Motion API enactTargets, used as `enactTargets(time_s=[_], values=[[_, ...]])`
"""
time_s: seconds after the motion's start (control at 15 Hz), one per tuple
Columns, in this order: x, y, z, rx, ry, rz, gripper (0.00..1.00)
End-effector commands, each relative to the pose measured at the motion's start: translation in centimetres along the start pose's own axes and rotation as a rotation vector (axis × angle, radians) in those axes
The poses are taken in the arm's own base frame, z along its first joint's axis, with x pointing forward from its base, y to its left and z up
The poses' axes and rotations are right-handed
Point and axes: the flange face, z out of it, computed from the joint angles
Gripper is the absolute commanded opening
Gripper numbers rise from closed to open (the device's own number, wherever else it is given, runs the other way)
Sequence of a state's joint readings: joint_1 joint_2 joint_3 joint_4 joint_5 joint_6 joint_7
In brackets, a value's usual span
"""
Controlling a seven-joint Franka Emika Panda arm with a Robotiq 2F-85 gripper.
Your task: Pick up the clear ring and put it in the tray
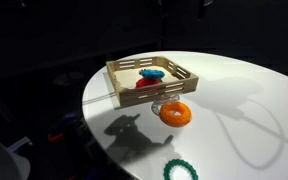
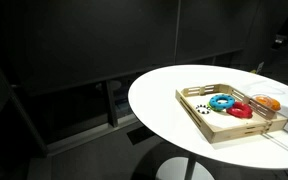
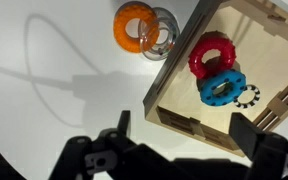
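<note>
One clear ring [image 3: 162,36] lies on the white table [image 3: 44,115], touching the lone orange ring [image 3: 135,25], just in front of the single tray [image 3: 189,125]. The tray holds one red ring [image 3: 212,55], one blue ring [image 3: 222,87] and one small speckled ring [image 3: 248,96]. One green toothed ring [image 1: 181,170] sits nearer. The gripper [image 3: 182,135] is spread wide and empty, touching nothing.

1. The clear ring [image 3: 170,28]: small, transparent, with a greyish outline, lying flat on the white table [image 3: 44,40] just outside the tray.
2. The tray [image 3: 189,122]: light wood, rectangular, with low slatted sides, sitting level.
</note>
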State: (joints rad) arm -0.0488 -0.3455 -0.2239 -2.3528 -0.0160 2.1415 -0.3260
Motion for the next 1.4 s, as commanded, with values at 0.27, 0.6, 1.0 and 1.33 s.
enactTargets(time_s=[0.27,0.6,1.0,1.33], values=[[0.0,0.0,-0.2,0.0,0.002,0.0,1.0],[-0.4,1.0,1.5,-0.056,-0.067,0.009,1.0],[-1.8,2.7,6.8,-0.134,-0.171,0.023,1.0],[-2.7,2.9,11.9,-0.174,-0.199,0.034,1.0]])
